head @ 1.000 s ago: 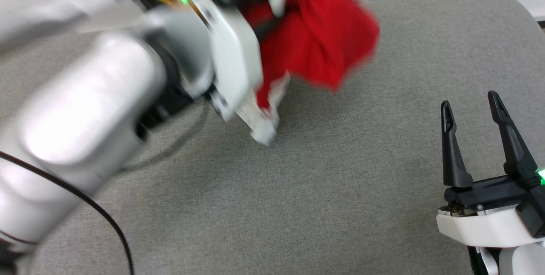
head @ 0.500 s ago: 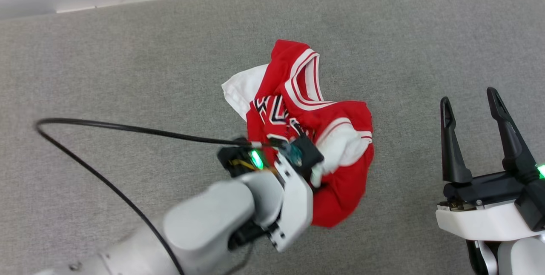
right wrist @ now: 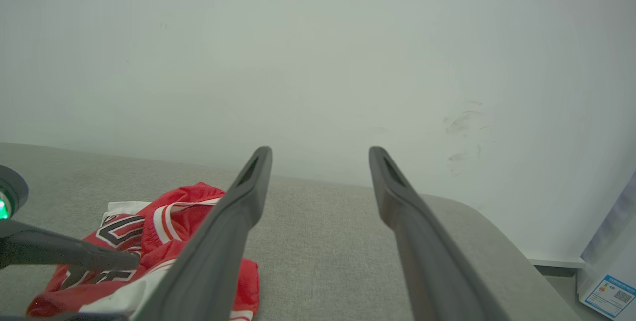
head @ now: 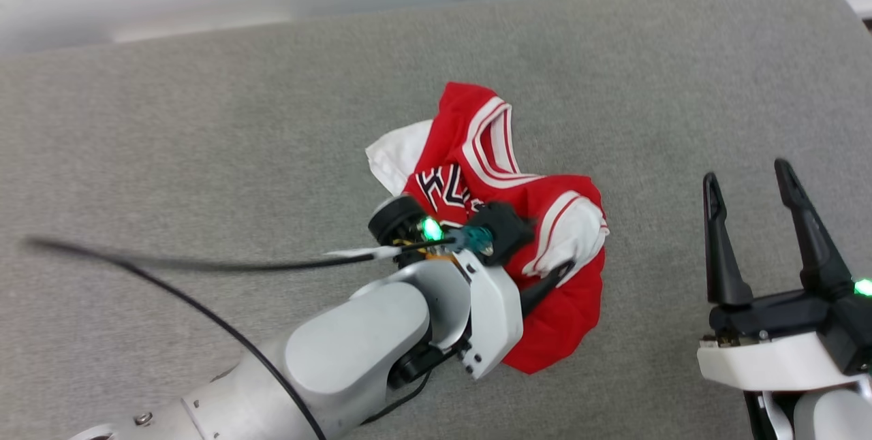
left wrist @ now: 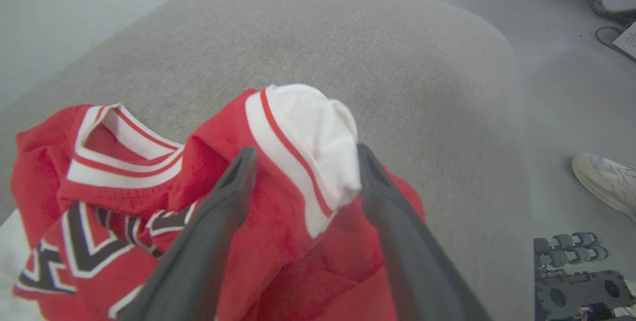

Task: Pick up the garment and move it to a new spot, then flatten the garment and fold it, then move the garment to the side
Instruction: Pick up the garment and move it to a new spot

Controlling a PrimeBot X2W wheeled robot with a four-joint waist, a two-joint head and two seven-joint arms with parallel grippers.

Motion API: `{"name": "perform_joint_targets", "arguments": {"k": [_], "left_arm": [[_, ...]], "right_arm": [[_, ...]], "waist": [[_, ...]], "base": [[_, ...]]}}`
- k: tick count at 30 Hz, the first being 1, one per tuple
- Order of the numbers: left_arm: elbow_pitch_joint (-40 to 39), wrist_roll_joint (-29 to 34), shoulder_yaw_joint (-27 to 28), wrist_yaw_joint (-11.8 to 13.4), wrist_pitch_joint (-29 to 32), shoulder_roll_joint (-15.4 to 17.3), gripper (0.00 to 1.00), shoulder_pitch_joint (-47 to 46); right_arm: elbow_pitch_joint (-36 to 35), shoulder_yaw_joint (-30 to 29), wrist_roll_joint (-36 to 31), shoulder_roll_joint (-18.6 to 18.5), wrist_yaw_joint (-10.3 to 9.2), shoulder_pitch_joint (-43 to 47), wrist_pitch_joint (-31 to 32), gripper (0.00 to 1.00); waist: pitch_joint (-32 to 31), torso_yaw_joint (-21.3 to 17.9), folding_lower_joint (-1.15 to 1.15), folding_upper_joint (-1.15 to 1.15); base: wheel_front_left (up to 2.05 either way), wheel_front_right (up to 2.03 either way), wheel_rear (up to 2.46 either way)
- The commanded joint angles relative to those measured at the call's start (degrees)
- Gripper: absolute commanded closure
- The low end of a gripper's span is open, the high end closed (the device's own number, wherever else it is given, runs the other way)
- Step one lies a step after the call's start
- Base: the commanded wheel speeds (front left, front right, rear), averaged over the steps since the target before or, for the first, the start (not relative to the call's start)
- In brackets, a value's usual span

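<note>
Garment (head: pixel 569 304) crumpled | left end effector (left wrist: pixel 305 152) now released, astride it | right end effector (head: pixel 746 173) unchanged, spread wide

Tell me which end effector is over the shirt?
The left end effector: its open fingers straddle a white sleeve of the shirt. The right end effector hovers off to the side, over bare cushion.

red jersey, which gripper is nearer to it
Left. The left gripper is at the red jersey, jaws open either side of its white sleeve. The right gripper hangs off to the jersey's right, apart from it, over the grey cushion.
</note>
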Motion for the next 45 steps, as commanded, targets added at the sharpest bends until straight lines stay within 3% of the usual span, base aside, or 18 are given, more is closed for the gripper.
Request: {"name": "perform_joint_targets", "arguments": {"k": [1, 6, 12, 18, 23, 27, 31, 37, 45], "left_arm": [[-0.79, 0.41, 0.76, 0.89, -1.62, -0.15, 0.00, -0.04], [-4.03, 3.00, 4.25, 6.50, -8.74, 1.90, 0.00, 0.78], [-6.91, 5.21, 10.06, 15.18, -16.47, 4.64, 0.00, 4.47], [-10.92, 9.15, 17.49, 23.07, -17.82, 7.07, 0.00, 10.85], [-15.87, 13.16, 26.55, 26.48, -17.76, 7.81, 0.00, 20.28], [-18.05, 16.24, 33.51, 27.32, -17.78, 6.95, 0.00, 28.48], [-20.06, 19.41, 40.67, 26.57, -17.78, 4.93, 0.00, 35.19], [-22.68, 24.04, 49.72, 22.78, -17.79, 0.85, 0.00, 43.48], [-22.53, 29.73, 57.60, 17.62, -17.79, -3.53, 0.00, 51.51]], "right_arm": [[0.29, -0.19, -0.19, 0.18, -0.04, 0.92, -0.12, 0.00], [0.54, -0.30, -0.67, 0.18, -0.04, 2.55, -0.12, 0.00], [1.02, -0.30, 0.03, 0.17, -0.04, 3.74, -0.12, 0.00], [1.57, -0.84, 1.36, 0.16, -0.04, 4.39, -0.12, 0.00], [2.04, -1.06, 2.72, 0.17, -0.04, 5.18, -0.12, 0.00], [2.58, -1.78, 4.34, 0.16, -0.03, 5.97, -0.12, 0.00], [3.30, -2.48, 6.80, 0.15, -0.04, 6.68, -0.12, 0.00], [4.74, -2.84, 10.58, 0.15, -0.03, 8.56, -0.12, 0.00], [5.52, -3.16, 12.18, 0.15, -0.04, 11.29, -0.12, 0.00]], "waist": [[-1.71, 0.99, 0.00, 0.00], [-4.52, 2.85, 0.00, 0.00], [-6.37, 4.61, 0.00, 0.00], [-7.52, 5.89, 0.00, 0.00], [-8.41, 6.36, 0.00, 0.00], [-9.40, 6.49, 0.00, 0.00], [-10.23, 6.70, 0.00, 0.00], [-11.64, 6.96, 0.00, 0.00], [-13.46, 6.94, 0.00, 0.00]], "base": [[0.00, 0.00, 0.00], [0.00, 0.00, 0.00], [0.00, 0.00, 0.00], [0.00, 0.00, 0.00], [0.00, 0.00, 0.00], [0.00, 0.00, 0.00], [0.00, 0.00, 0.00], [0.00, 0.00, 0.00], [0.00, 0.00, 0.00]]}}
